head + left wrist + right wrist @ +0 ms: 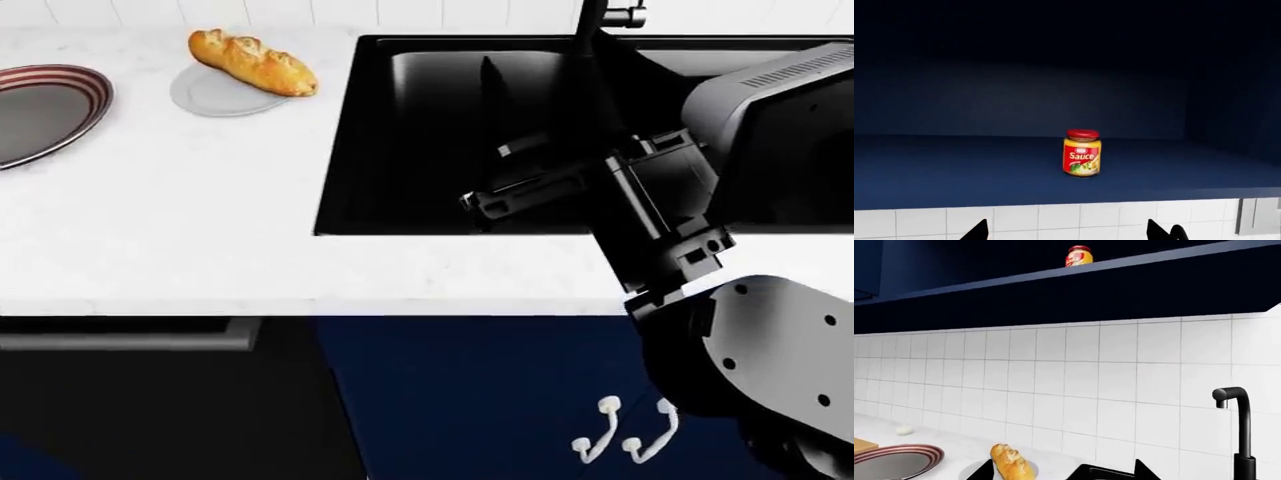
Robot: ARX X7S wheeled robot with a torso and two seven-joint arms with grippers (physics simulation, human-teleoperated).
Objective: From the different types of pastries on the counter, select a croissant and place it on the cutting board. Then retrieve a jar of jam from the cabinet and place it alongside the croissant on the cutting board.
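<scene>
The jar of jam [1082, 152], with a red lid and a "Sauce" label, stands upright on the dark blue cabinet shelf [954, 175]. My left gripper [1069, 236] is open and empty, below and in front of the shelf edge, level with the wall tiles. The jar also shows high up in the right wrist view [1079, 256]. My right gripper [1064, 475] is open and empty above the sink [400, 120]. The baguette [254, 62] lies on a small grey plate [200, 95] on the counter [174, 220]. The croissant is out of view. Only a corner of the cutting board [861, 445] shows.
A dark red-ringed round plate [40, 110] sits at the counter's left. A tiny white lump [904, 430] lies by the tiled wall. A black faucet [1235, 430] rises behind the sink. White cabinet handles [621, 435] hang below the counter.
</scene>
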